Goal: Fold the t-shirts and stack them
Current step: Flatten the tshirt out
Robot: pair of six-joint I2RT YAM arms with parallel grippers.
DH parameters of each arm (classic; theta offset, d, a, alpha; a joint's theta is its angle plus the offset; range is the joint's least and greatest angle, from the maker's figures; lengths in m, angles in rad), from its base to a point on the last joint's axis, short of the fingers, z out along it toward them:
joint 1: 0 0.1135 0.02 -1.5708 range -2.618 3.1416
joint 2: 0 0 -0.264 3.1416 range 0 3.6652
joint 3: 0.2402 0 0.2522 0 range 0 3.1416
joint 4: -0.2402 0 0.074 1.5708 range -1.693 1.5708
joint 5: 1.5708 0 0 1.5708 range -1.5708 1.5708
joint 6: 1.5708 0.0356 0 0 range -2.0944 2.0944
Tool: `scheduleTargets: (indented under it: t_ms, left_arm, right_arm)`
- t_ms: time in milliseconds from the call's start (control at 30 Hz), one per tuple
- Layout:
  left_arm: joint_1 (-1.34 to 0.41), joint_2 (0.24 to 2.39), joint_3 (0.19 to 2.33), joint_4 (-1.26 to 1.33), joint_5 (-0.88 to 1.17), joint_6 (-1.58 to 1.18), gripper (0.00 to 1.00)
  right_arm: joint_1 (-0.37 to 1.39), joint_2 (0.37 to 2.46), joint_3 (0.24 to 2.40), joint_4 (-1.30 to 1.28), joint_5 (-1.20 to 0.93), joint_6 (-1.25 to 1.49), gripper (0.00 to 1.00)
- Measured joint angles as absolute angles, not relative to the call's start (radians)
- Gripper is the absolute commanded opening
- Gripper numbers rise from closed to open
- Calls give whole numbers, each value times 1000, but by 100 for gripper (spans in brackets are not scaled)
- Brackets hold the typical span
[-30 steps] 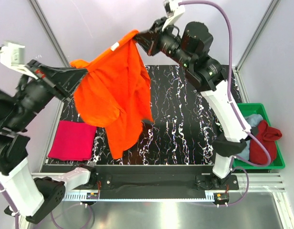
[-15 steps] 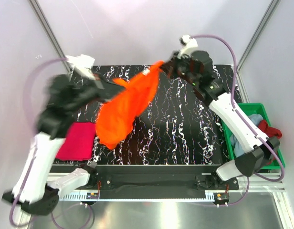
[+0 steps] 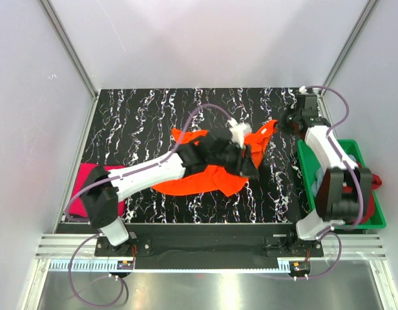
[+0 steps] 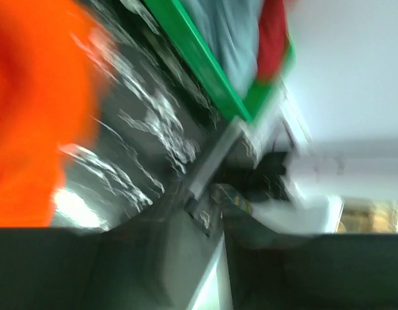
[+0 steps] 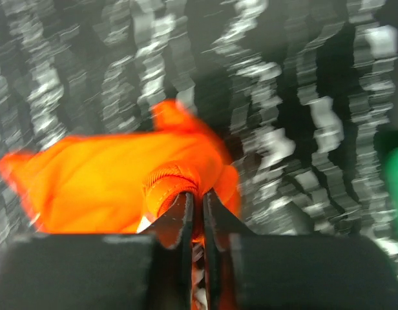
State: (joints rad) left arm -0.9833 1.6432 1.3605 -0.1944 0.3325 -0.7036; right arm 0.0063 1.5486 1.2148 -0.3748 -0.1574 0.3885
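Observation:
The bright orange t-shirt [image 3: 209,174] lies crumpled on the black marbled table [image 3: 141,116], mid-table. My right gripper [image 3: 281,124] [image 5: 194,194] is low at the far right, shut on a ribbed hem of the orange t-shirt [image 5: 115,181]. My left gripper [image 3: 254,166] [image 4: 215,226] hangs over the shirt's right edge; its jaws stand slightly apart with nothing between them, and the orange cloth [image 4: 31,110] is off to its side. A magenta-pink t-shirt [image 3: 89,184] lies folded at the near left. The dark red t-shirt [image 4: 273,29] and the light blue t-shirt [image 4: 228,39] sit in the tray.
The green plastic tray [image 3: 344,144] [image 4: 199,58] stands at the right edge of the table, beside my right arm. My left arm lies across the near half of the table. Grey walls enclose the far side and both flanks.
Both arms swung down from holding the orange t-shirt up in the air, and it now lies on the table. My left gripper has let go of it; the right still holds it.

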Motion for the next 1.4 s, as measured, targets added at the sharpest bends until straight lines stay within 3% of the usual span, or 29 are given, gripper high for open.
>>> scheduleTargets:
  t_ms: [100,200,333,500,667,833,1067,1400]
  left_arm:
    - [-1041,1663,1382,-275,397,-664,63]
    - [-1037,1612,1379,-376,408,-612,64]
    - [-870,1405,1237,-414,411,-599,65]
    - [-521,1158,989,-459,376,-635,66]
    - [-357,1113,826,-521,377,-667,68]
    - [-255,1163,785,-550,381,-679,72]
    - [-120,1195,701,-553,345,-703,65]
    - [-80,1202,643,-561,241,-785,61]
  right_arm:
    - [-44,1663,1290,-416,-91,365,54]
    - [-58,1779,1405,-522,-6,326,71]
    - [-59,1884,1557,-657,84,290,77]
    - [-57,1882,1592,-765,113,296,77]
    - [-2,1791,1539,-813,110,293,78]
    - [166,1631,1402,-776,-35,339,80]
    - [201,1429,1090,-756,-196,439,67]
    - [278,1267,956,-744,-260,546,55]
